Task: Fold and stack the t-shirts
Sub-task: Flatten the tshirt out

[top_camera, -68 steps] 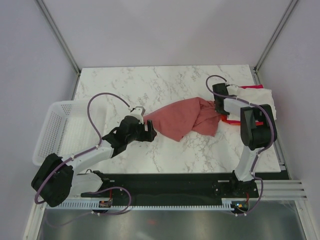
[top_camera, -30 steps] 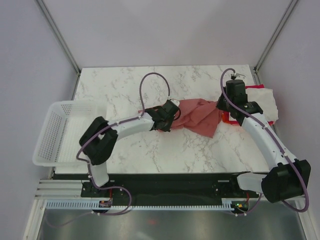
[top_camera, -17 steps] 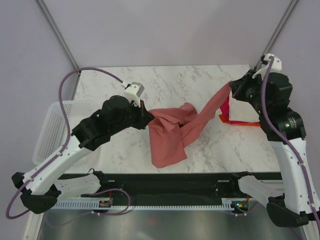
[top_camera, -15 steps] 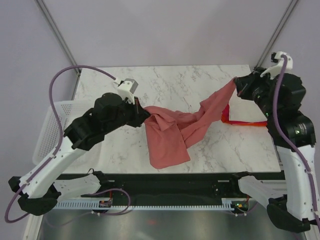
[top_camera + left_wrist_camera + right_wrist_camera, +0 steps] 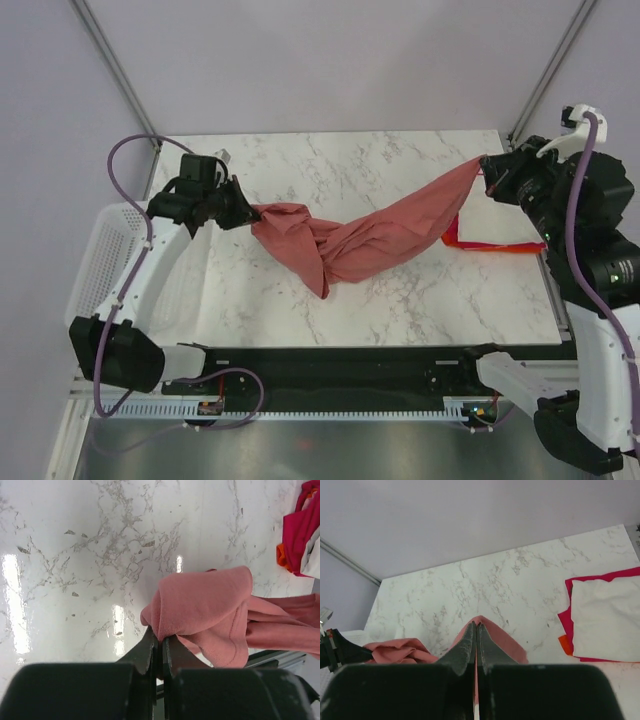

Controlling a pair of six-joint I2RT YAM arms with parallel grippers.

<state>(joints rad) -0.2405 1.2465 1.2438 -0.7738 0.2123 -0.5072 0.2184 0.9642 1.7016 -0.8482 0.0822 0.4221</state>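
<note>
Cloth spans the gap between the two tools. The salmon-red t-shirt (image 5: 350, 240) is drawn out into one long, twisted band. Its long axis runs from the left gripper (image 5: 240, 212) at one end to the right gripper (image 5: 487, 172) at the other, slanting a little toward the far side as it nears the right one.

The band is bunched and thick close to the left gripper and narrows to a thin corner at the right gripper. Roughly a third of the way along from the left gripper, a loose pointed fold drops toward the arm bases. This is the lowest part of the shirt, close over the marble table (image 5: 330, 160). I cannot tell whether it touches.

In the left wrist view the jaws are pressed together on a rolled edge of the shirt, which billows just past the fingertips. The right wrist view shows that pair likewise clamped tight, with a narrow peak of salmon cloth pinched between the tips.

Down and to the right of the right gripper's tips lies the folded pile. The cream-white shirt (image 5: 607, 617) is on top, the magenta shirt (image 5: 568, 616) is under it, and the orange shirt (image 5: 563, 644) peeks out at a corner. The pile lies flat on the table, apart from the held shirt.

The white mesh basket (image 5: 100, 260) sits behind and below the left gripper, beneath that arm.
</note>
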